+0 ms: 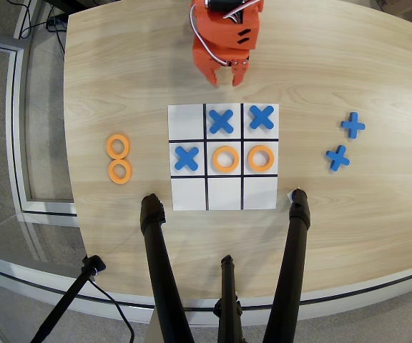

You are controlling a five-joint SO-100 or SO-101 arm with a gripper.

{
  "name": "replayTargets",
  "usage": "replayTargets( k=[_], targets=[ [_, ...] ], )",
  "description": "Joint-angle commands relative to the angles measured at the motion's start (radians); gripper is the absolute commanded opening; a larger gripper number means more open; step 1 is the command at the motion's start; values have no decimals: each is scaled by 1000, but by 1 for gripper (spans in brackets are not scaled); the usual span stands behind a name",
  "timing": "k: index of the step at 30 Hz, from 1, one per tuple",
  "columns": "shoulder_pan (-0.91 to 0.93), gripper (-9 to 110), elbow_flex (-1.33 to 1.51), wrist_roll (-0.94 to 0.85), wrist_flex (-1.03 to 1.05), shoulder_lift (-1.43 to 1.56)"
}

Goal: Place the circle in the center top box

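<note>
Two loose orange rings lie on the table left of the board, one (119, 146) touching the other (120, 171). Two more rings sit on the white nine-cell board (189, 119), in the middle cell (225, 158) and the middle-right cell (261, 158). Blue crosses fill the upper middle (221, 121), upper right (262, 117) and middle-left (186, 158) cells. The lower row is bare, and its middle cell (224, 194) is a plain white square. My orange gripper (227, 77) is above the board's upper edge, empty, fingertips slightly apart, far from the loose rings.
Two spare blue crosses (352, 125) (337, 158) lie right of the board. Black stand legs (156, 264) (292, 257) (227, 293) rise over the table's lower edge. The table's left edge runs close beside the loose rings.
</note>
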Motion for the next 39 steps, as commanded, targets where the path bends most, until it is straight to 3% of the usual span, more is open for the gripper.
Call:
replayTargets(
  k=[1, 9, 22, 39],
  targets=[
    [43, 13, -187, 23, -20, -143],
    [143, 16, -641, 107, -126, -632],
    [411, 20, -1124, 25, -322, -1302],
    [560, 22, -1301, -135, -339, -1577]
  ],
)
